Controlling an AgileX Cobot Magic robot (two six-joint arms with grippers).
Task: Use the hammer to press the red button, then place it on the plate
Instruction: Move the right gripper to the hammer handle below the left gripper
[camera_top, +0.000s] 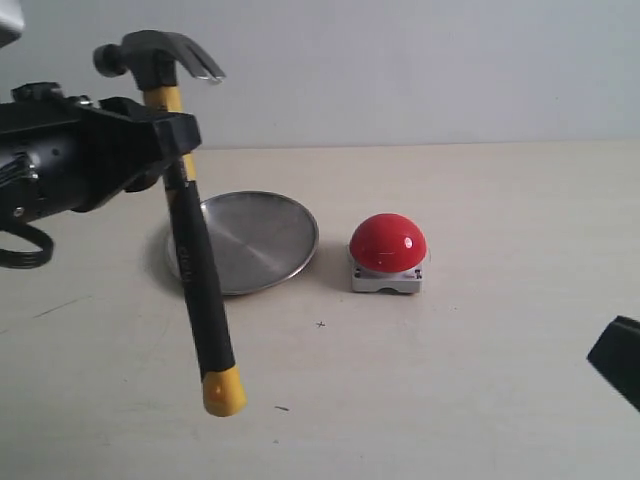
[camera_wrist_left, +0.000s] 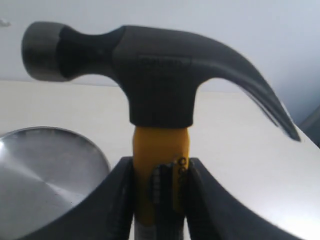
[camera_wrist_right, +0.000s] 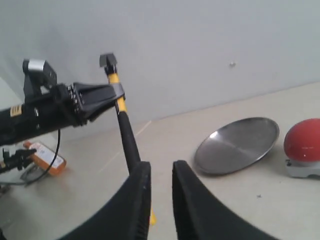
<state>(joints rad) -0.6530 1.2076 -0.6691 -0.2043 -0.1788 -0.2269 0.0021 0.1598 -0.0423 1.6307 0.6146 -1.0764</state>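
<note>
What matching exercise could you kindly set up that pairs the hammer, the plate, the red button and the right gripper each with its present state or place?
Things:
1. hammer
2. plate
3. red button
4. right gripper

States or places:
A. sits on the table, right of the plate in the exterior view
B. held in the air, head up, by the left gripper
C. silver, lying flat on the table
D. holds nothing

Pairs: 1-B, 2-C, 3-A, 4-D
</note>
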